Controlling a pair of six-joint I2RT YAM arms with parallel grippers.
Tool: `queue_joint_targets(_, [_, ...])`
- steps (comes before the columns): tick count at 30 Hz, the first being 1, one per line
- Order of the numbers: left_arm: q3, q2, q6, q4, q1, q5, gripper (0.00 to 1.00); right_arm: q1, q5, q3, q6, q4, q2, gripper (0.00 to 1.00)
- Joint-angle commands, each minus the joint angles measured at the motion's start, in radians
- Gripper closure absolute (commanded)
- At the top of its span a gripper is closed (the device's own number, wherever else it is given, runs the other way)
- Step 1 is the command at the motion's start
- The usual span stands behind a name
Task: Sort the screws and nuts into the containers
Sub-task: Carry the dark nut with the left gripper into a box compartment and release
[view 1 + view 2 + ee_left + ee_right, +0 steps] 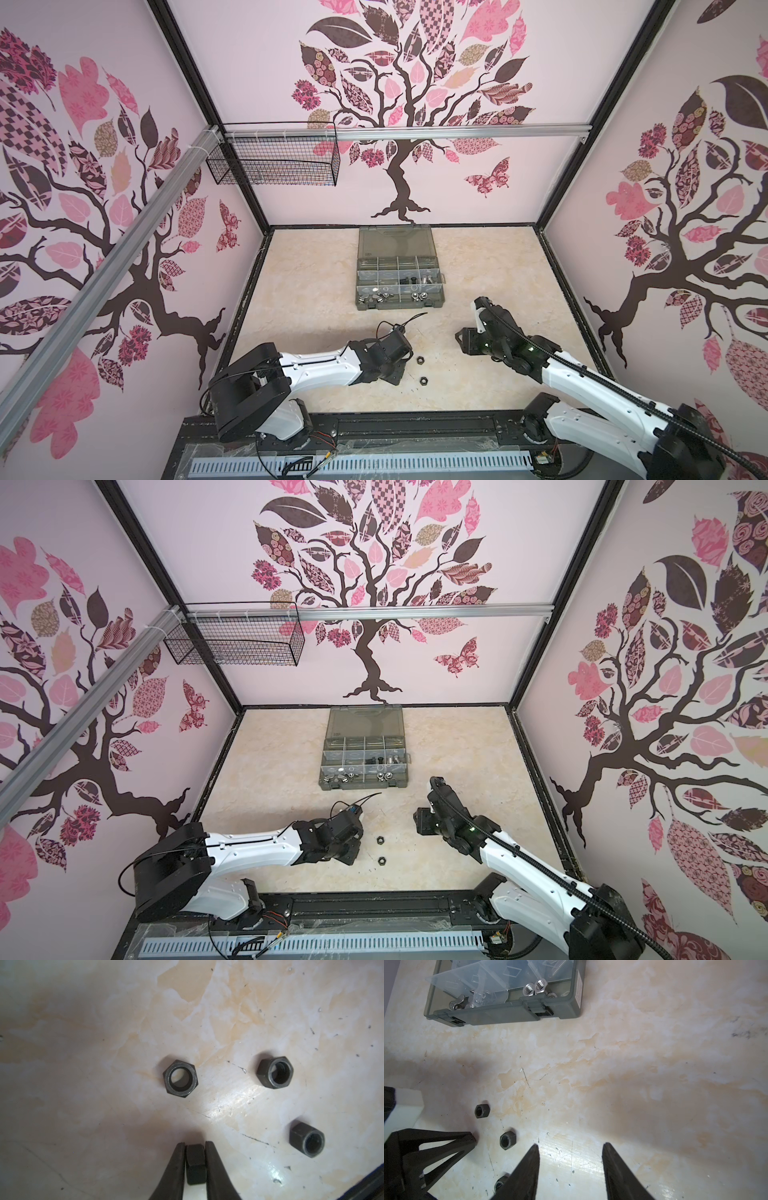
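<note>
Fingers point(176, 1167) of the left gripper point(195, 1145), low over the tabletop point(307, 291) at about 7 o'clock, are drawn narrow and press on both flanks of a black hex nut point(196, 1165) that stands on edge between them. Whether that nut touches the surface cannot be told.

At 3 o'clock from that gripper, loose black nuts lie with their holes up, each apart from the others. The left wrist view shows three point(180, 1078) point(274, 1072) point(307, 1139). Both top views show only two point(419, 358) point(424, 380), near 6 o'clock on the tabletop.

Toward 12 o'clock, well apart from them, the organiser case point(400, 306) lies open with its lid point(395, 241) laid back. Silver nuts point(534, 988) sit in the front-row compartments point(397, 296), and screws point(413, 279) in the middle row.

At about 4 o'clock the right gripper point(571, 1145) hovers over bare tabletop, its fingers point(529, 1167) moderately wide with nothing between them.
</note>
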Motion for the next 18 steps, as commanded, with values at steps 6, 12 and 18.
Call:
queue_joint_targets(6, [0.035, -0.012, 0.017, -0.020, -0.003, -0.035, 0.92, -0.004, 0.002, -0.001, 0.005, -0.020, -0.023, 0.48])
queue_joint_targets(12, [0.122, -0.090, 0.113, -0.056, 0.096, -0.013, 0.94, -0.004, 0.014, 0.013, -0.001, -0.035, -0.032, 0.48])
queue_joint_targets(18, [0.329, -0.016, 0.293, -0.062, 0.305, 0.052, 0.93, -0.004, 0.018, 0.040, -0.009, -0.039, -0.011, 0.48])
